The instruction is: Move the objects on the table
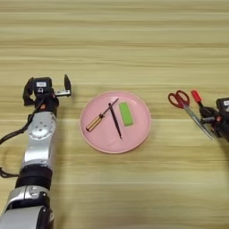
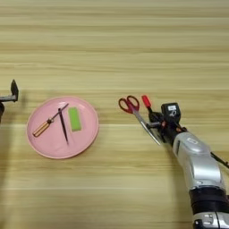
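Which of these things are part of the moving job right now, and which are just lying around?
In the job:
- marker, at the right gripper
- plate holding screwdriver, pen and block

Lying about:
- scissors, beside the marker
- left gripper, open, idle left of the plate

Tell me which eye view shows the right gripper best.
Right eye view: the right gripper and its whole forearm show, at the red-capped marker beside the scissors. Left eye view crops it at the picture's right edge.
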`<state>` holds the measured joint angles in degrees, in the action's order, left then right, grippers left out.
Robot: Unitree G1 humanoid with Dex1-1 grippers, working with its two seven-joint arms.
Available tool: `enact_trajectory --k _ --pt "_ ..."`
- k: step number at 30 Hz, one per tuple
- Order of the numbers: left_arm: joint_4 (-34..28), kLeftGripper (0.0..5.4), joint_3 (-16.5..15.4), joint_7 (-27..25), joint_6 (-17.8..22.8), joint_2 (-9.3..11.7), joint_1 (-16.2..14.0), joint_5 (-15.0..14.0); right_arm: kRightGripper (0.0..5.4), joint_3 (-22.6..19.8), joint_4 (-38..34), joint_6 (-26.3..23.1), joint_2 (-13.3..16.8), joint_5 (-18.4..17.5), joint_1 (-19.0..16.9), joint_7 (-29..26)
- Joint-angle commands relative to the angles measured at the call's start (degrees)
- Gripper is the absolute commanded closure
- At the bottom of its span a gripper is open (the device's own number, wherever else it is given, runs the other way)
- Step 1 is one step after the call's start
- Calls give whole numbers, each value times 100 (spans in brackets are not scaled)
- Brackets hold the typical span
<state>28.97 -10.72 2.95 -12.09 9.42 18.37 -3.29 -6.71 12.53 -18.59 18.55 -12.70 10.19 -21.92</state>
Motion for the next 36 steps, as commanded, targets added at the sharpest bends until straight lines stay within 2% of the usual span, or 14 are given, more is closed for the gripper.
enact_trajectory --k 1,7,9,13,18,23,26,30,36 --pt "-218 0 11 -107 125 -57 -56 -103 493 -25 -321 -78 -69 -96 -38 -15" --pt "-677 0 95 -426 339 -178 -124 -342 493 16 -884 3 -195 -197 -102 -65" --pt "-912 0 128 -685 489 -269 -165 -572 493 68 -1052 23 -226 -224 -143 -123" --pt "-1583 0 251 -1458 1269 -490 -281 -1447 493 283 -1295 61 -354 -217 -154 -213" --pt "-2150 0 363 -2108 2148 -585 -392 -2219 493 787 -1608 145 -523 -118 -180 -368" --pt "-2403 0 383 -2402 2815 -594 -430 -2666 493 1178 -1892 187 -647 -51 -138 -447" --pt "-2609 0 373 -2555 3444 -642 -447 -3148 493 1419 -1985 243 -741 1 -81 -490" --pt "-2921 0 388 -2710 4098 -635 -479 -3651 493 1620 -2124 289 -809 47 -47 -534" --pt "-2925 0 467 -2890 4759 -639 -456 -3996 493 1766 -2202 356 -875 119 36 -519"
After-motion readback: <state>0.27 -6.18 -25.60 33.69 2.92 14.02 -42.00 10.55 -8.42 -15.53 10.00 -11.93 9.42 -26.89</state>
